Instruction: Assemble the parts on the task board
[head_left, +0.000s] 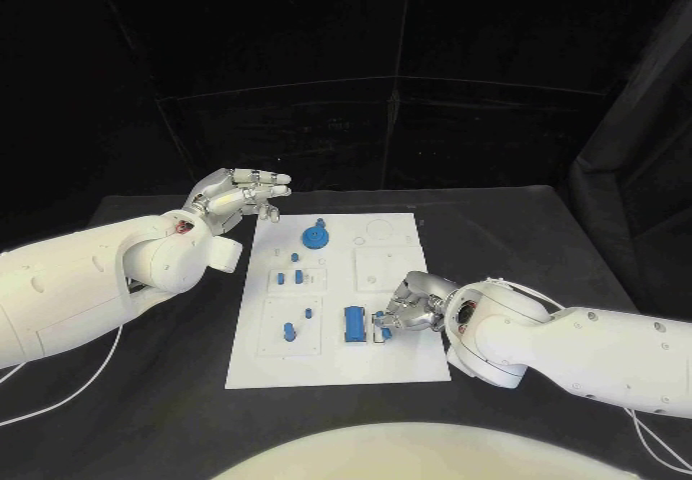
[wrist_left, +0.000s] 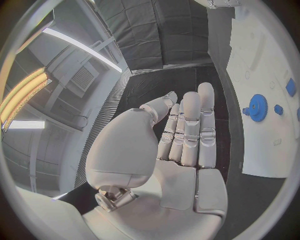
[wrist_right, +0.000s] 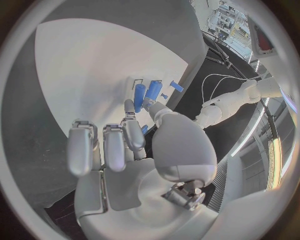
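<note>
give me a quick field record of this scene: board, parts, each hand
board: white task board lying flat mid-table
parts: blue gear at the far end; blue block near the right hand; smaller blue pieces between them
left hand: left hand raised beside the board's far left corner, fingers extended, holding nothing
right hand: right hand at the board's right edge, fingertips on a small blue part; grip unclear

— Where's the task board (head_left: 397, 365)?
— A white plate lying flat mid-worktop, long side running away from the robot.
— And the parts?
— Blue gear (head_left: 317, 237) at the far end; small blue pieces (head_left: 290, 277) below it; more (head_left: 289, 328) nearer; a blue block (head_left: 355, 325) flat just right of centre, toward the near edge.
</note>
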